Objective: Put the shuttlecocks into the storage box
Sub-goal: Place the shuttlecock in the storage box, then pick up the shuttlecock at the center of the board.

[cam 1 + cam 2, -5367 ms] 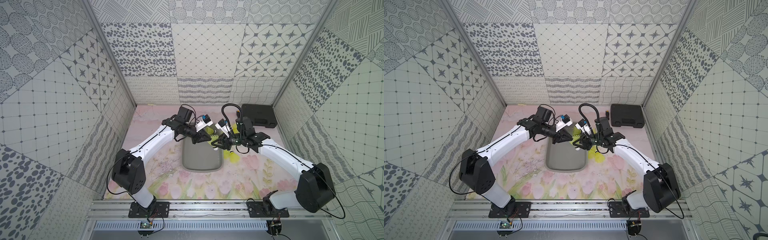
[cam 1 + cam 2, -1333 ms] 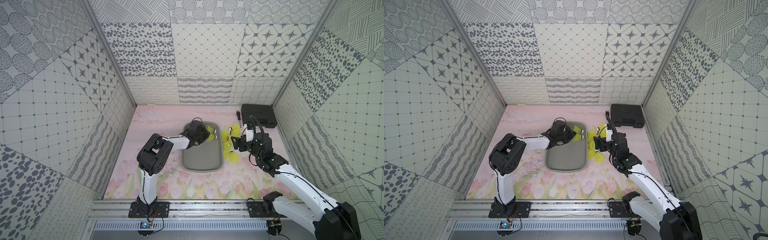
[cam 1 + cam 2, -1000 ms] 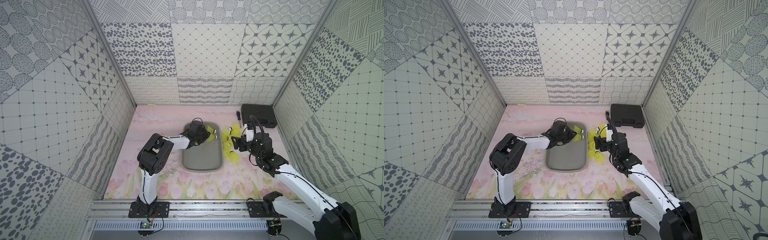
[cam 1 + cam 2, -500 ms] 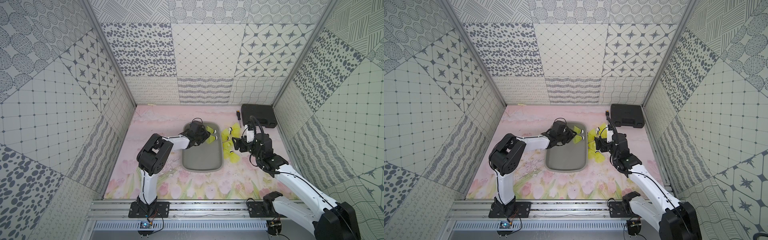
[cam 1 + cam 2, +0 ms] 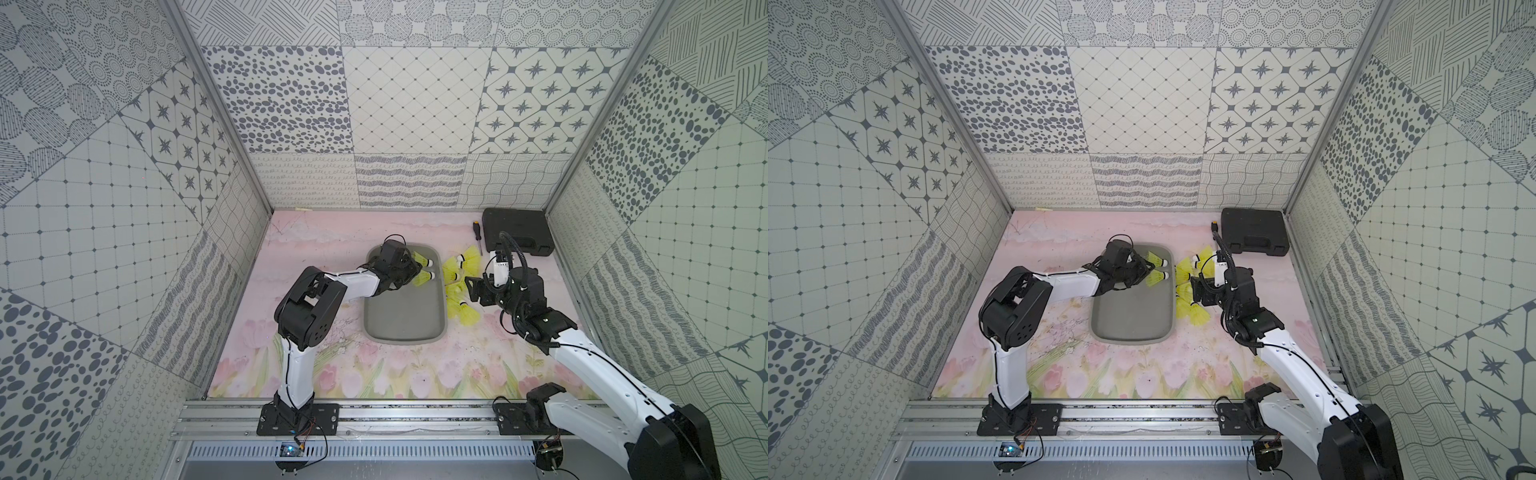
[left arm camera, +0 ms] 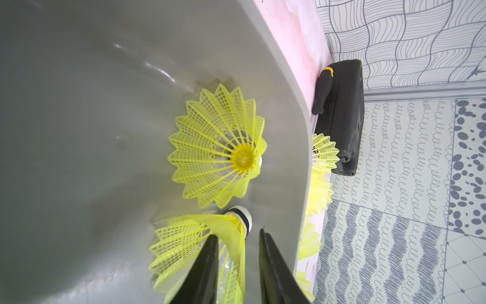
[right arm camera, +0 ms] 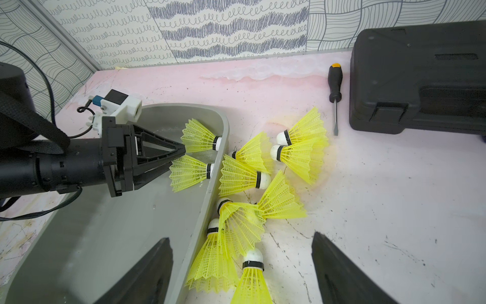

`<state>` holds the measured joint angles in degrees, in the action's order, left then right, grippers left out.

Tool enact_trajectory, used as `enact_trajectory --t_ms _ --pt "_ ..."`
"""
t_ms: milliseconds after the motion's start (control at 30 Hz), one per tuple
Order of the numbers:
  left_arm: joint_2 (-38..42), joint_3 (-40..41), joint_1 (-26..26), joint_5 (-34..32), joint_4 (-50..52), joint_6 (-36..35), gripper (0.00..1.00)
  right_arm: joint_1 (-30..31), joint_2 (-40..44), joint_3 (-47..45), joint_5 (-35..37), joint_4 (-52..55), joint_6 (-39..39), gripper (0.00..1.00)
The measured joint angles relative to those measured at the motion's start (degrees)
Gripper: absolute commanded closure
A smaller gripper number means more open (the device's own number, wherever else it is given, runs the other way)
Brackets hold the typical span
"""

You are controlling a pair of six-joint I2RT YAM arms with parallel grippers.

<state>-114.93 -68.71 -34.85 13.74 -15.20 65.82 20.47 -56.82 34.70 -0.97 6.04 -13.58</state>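
On the pink mat (image 5: 374,374), two shuttlecocks (image 5: 423,262) lie in the storage box (image 5: 401,316), and eight lie just beside it. The left gripper (image 6: 236,234), jaws narrow, straddles one skirt, its grip unclear. The right gripper (image 7: 240,237), wide open, should pinch a single cork.

Ten shuttlecocks (image 7: 242,176) are in view. Two lie inside the storage box (image 7: 118,237): one has its skirt between the fingers (image 6: 203,265) of the left gripper (image 7: 181,154), and the other sits just beyond their tips. Eight lie outside the box, spread from between the fingers (image 7: 339,271) of the right gripper (image 7: 239,238) to well past their tips. There is one storage box, one black case (image 7: 420,73) and one screwdriver (image 7: 335,86), both farther beyond those fingertips, and two grippers.
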Motion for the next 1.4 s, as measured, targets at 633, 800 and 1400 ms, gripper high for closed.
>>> enact_trajectory --t_ms 633,800,1400 --pt "0.9 0.3 0.5 0.9 1.0 -2.1 0.6 -0.7 -0.5 -0.2 -0.2 3.7 -1.9 0.13" --pt "4.3 2.5 1.2 0.9 1.4 -3.4 0.6 -0.9 -0.9 0.0 -1.9 7.2 -3.4 0.16" --pt "32.3 10.7 9.2 0.4 19.7 -19.6 0.6 -1.2 -8.5 0.5 -15.4 11.3 -8.5 0.66"
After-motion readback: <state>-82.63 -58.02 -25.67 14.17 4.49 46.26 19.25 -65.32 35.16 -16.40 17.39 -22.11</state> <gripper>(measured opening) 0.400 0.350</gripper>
